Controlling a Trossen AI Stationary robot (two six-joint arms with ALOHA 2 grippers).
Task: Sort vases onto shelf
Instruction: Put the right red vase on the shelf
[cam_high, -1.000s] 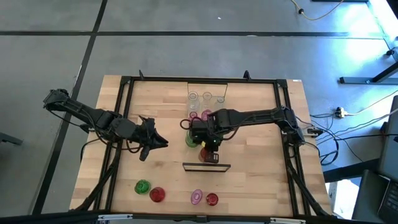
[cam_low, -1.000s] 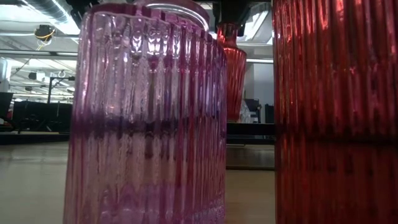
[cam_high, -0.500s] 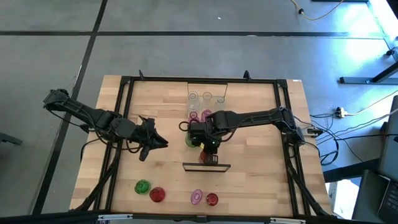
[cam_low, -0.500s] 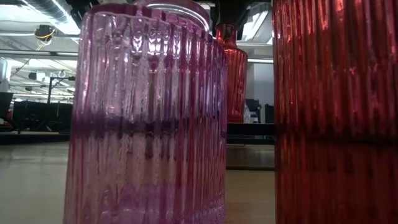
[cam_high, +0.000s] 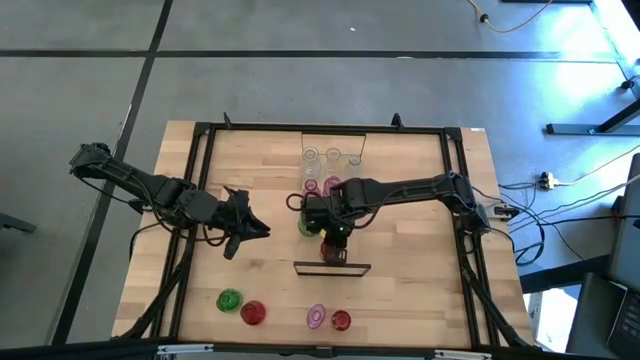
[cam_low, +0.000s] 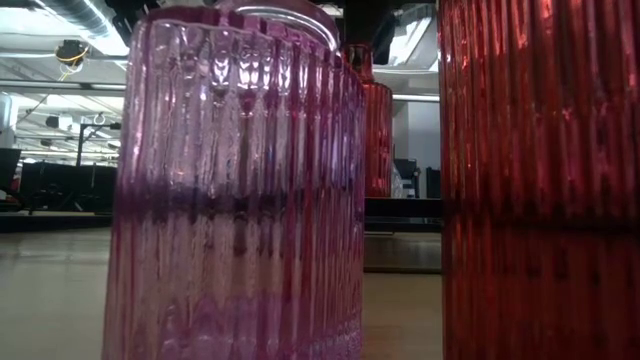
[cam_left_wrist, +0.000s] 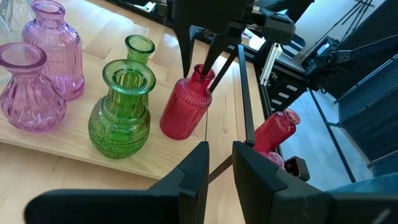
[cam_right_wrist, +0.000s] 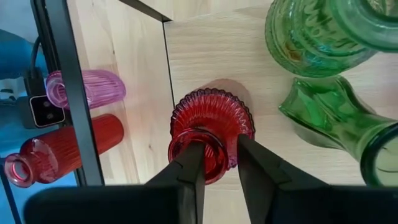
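Observation:
The shelf runs from the far middle of the table toward the near side. It carries clear vases, pink vases and two green vases. My right gripper is over the shelf's near end, slightly open at the mouth of a red ribbed vase, which also shows in the right wrist view. My left gripper hovers open over the table left of the shelf, touching nothing. My right gripper has let go of the red vase but is still at the top of its neck, coming from above with the fingers pointing down. One finger lies over the mouth's rim and the other stands outside the neck. The vase stands upright, its base on the shelf's near end.
Four vases stand along the table's near edge: green, red, pink and red. The last two fill the low view. The shelf's black end frame is just on the near side of the vase at my right gripper.
My right gripper has shifted slightly toward the table's left and down, opening to let go of the red vase. The vase has sunk lower with it. My left arm has kept still.

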